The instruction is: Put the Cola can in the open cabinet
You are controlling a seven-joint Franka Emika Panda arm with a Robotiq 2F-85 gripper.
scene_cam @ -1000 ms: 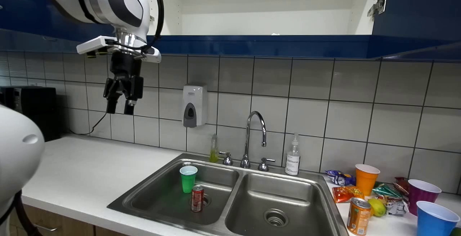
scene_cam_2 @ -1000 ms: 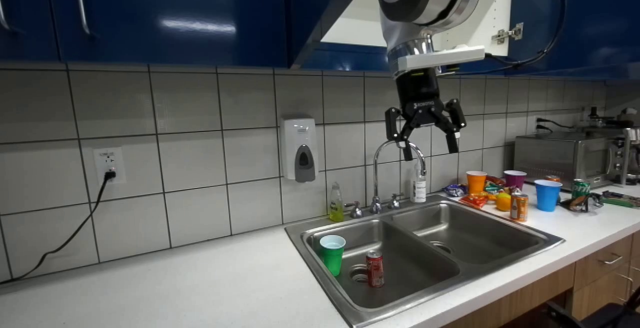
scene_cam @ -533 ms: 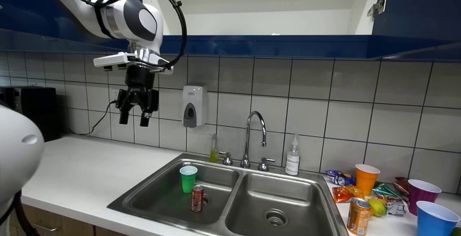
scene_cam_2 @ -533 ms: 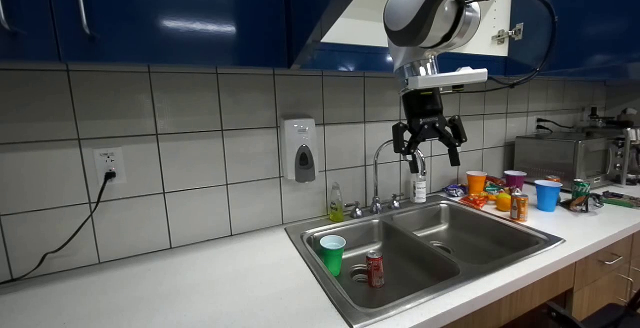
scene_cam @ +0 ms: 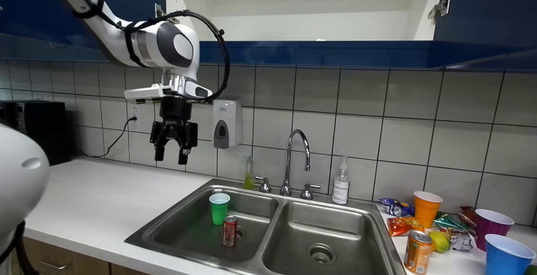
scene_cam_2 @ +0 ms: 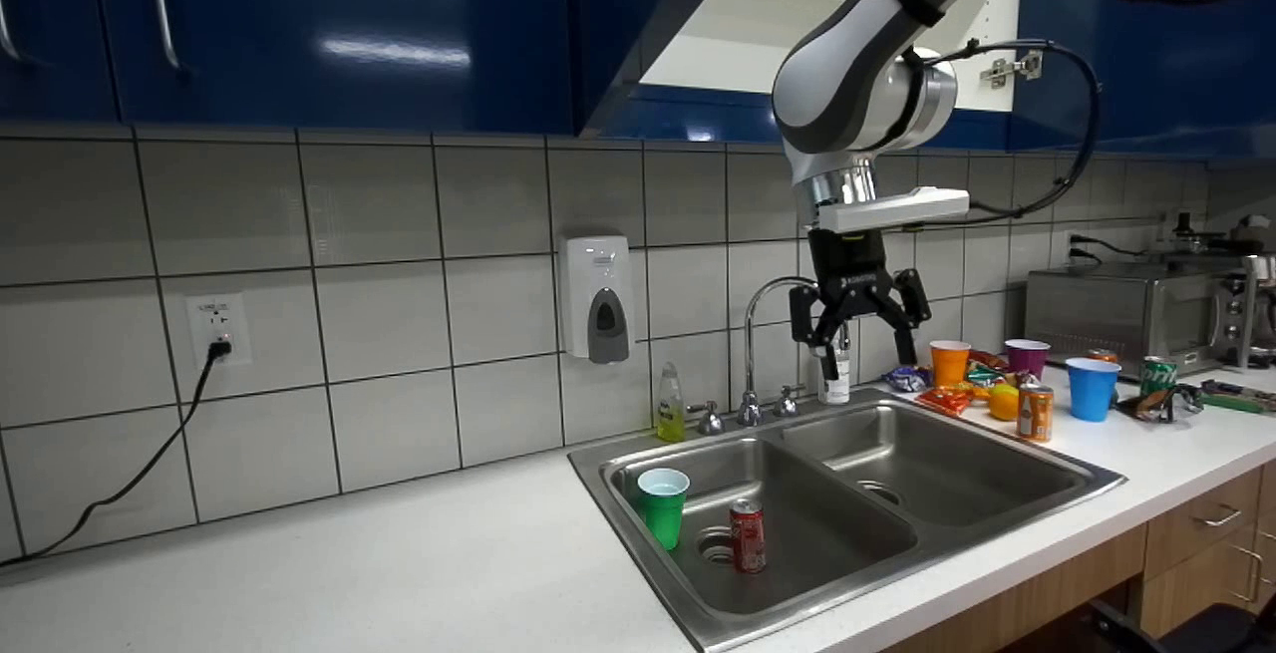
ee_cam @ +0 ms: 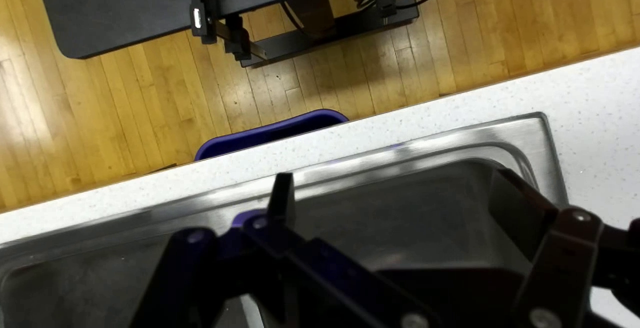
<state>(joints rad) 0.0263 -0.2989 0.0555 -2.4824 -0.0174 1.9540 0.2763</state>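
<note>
Slim red Cola can (scene_cam: 230, 231): upright in stainless-steel sink bowl (scene_cam: 188, 235), w/ tapered green plastic cup (scene_cam: 219, 210) nr. it. Blk. two-fingered end effector (scene_cam_2: 867, 361): spread wide, well apart from can. White-lined, dk.-blue-doored cabinet (scene_cam: 310, 4): open.

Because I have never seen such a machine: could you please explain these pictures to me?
It is a robot arm with black jaws. Both exterior views show the scene from outside; the wrist view, taken from the arm, looks down past the jaws at the sink and floor. A red can and a green cup are in the same half of the sink. On the counter are an orange cup and a blue cup, among other things. Above, a cabinet is open. The open jaws hold nothing.
</note>
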